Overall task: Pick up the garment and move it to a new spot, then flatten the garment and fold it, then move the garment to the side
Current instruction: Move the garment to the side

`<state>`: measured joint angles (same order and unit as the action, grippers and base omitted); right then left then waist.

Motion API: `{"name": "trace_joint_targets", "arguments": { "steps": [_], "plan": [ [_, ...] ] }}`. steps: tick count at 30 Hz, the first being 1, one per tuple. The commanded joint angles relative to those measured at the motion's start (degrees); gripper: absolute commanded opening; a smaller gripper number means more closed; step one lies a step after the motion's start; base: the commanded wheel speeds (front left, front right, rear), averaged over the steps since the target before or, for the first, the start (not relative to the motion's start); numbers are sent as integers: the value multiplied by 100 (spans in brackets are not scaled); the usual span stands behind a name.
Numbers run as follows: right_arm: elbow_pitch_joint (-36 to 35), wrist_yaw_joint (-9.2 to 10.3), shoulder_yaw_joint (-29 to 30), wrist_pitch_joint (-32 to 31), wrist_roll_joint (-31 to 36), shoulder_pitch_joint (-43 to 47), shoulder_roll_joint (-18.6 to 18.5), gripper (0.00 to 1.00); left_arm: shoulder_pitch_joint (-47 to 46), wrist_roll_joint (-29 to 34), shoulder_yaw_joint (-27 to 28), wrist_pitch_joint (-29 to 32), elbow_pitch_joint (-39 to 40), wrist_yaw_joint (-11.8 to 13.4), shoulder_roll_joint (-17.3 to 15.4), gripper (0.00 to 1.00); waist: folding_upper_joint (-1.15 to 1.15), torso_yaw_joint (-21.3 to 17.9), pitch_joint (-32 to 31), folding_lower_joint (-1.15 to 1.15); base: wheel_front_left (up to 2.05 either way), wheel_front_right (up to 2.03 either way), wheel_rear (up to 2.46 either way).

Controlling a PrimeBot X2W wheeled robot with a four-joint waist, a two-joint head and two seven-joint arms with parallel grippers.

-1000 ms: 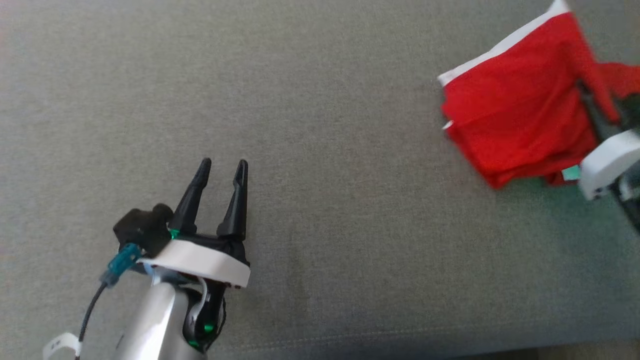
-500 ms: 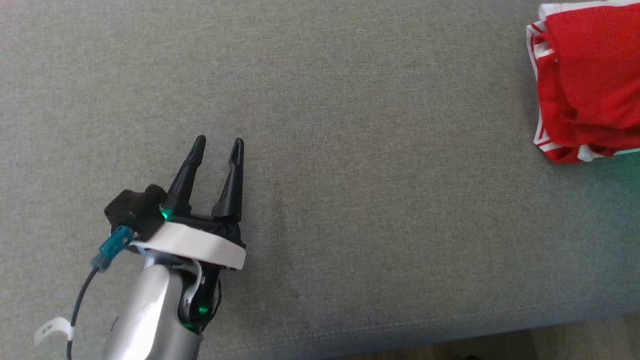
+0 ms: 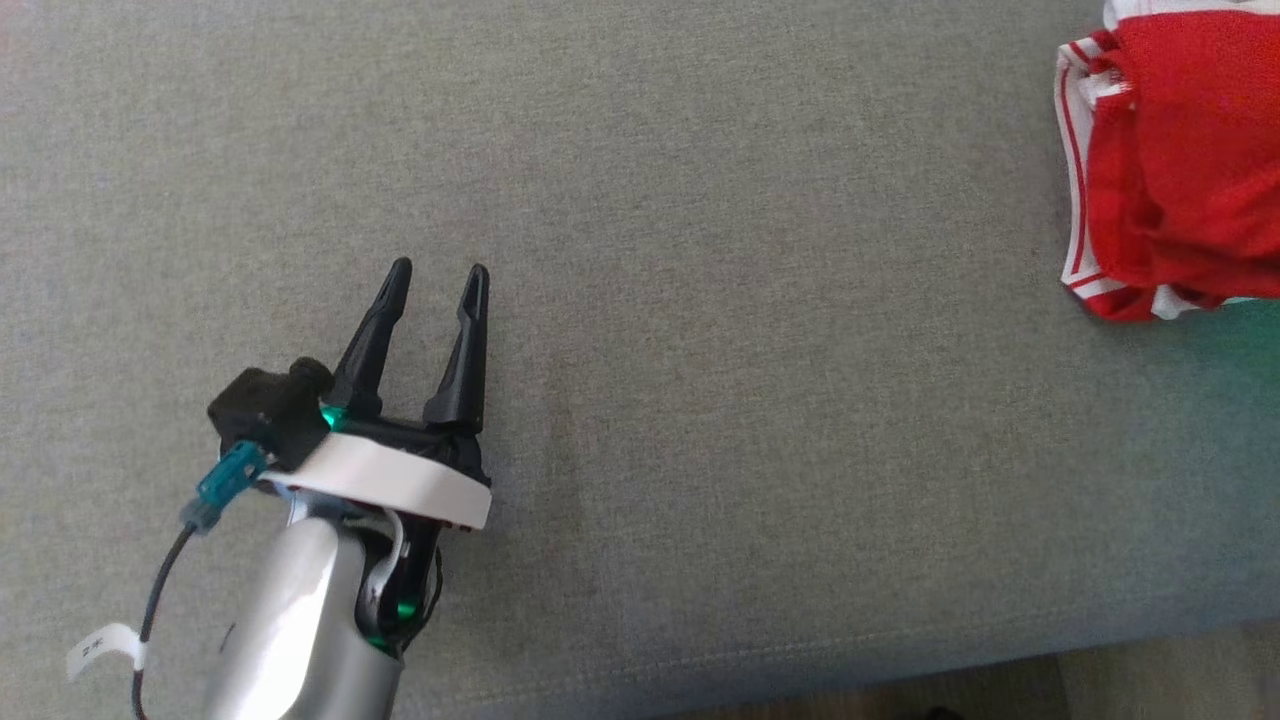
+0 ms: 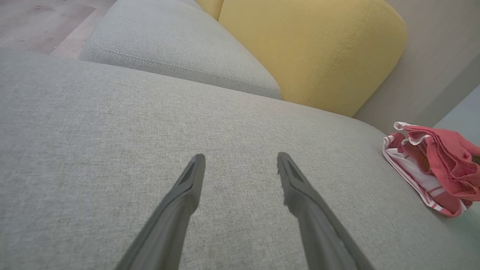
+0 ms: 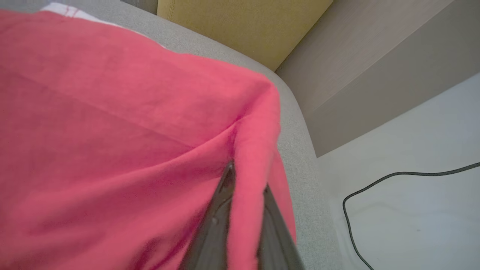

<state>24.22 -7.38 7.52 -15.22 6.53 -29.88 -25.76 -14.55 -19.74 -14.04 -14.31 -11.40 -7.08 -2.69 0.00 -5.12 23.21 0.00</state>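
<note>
The left arm's silvery forearm comes up from the lower left of the head view. Its wrist is angled so that the left gripper point(image 3: 438, 270) points up and slightly right over the grey sofa seat point(image 3: 720, 330). Its two dark fingers are spread wide with nothing between them. In the left wrist view the left gripper point(image 4: 240, 157) shows bare grey fabric in the gap, and I cannot tell whether the tips touch the seat.

In the right wrist view the right gripper point(image 5: 247, 180) has its fingers drawn close together, pinching a fold of the red garment point(image 5: 112, 131). The cloth drapes over and around both fingers.

The garment point(image 3: 1180, 180) sits bunched at the far right edge of the head view, well apart from the left gripper. It is red with white striped trim. The left wrist view shows the garment point(image 4: 446, 157) lying crumpled near the seat's right end, to the right of a yellow cushion point(image 4: 318, 48).
</note>
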Motion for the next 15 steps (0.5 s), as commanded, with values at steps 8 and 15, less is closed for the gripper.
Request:
{"name": "trace_joint_targets", "arguments": {
  "steps": [8, 15],
  "plan": [
    [-424, -11, 125, -29, 6, 94, 87, 100, -117, 6, 205, -69, 95, -30, -19, 100, 0, -20, -135, 0, 0, 0, 0],
    [-667, -11, 49, -10, 118, 55, 201, 100, -26, -53, 242, -69, 59, -29, -19, 100, 0, -32, -406, 0, 0, 0, 0]
  ]
}}
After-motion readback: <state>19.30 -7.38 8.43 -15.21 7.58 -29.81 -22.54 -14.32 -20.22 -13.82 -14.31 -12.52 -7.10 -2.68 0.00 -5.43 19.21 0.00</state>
